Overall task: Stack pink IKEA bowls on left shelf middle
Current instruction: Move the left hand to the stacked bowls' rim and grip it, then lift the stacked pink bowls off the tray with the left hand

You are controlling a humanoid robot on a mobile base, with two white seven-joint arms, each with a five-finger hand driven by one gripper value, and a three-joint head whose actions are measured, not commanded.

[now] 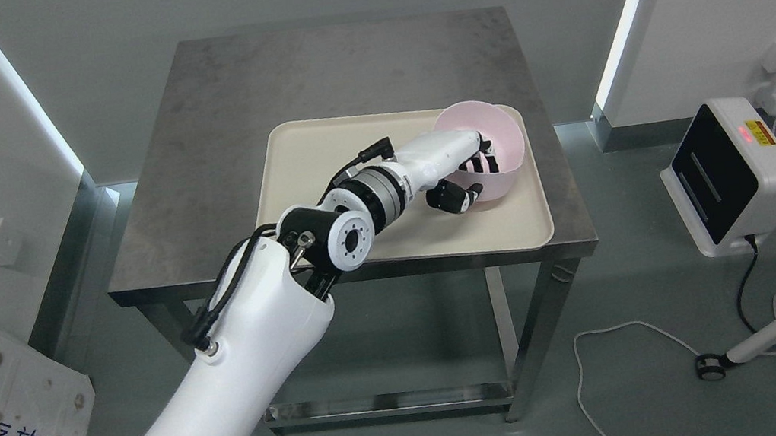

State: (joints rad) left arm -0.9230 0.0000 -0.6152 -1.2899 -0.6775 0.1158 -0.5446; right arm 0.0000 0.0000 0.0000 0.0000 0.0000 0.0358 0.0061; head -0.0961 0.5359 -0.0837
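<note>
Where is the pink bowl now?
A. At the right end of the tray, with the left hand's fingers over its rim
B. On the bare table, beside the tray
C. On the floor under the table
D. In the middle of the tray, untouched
A: the bowl sits at the right end of the tray, and the left hand has fingers inside its rim and the thumb outside.

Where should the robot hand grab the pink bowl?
Best by the rim on its left side, pinching the thin wall. The pink bowl is roughly upright, opening facing up; the left robot hand's fingers reach inside, thumb underneath.
</note>
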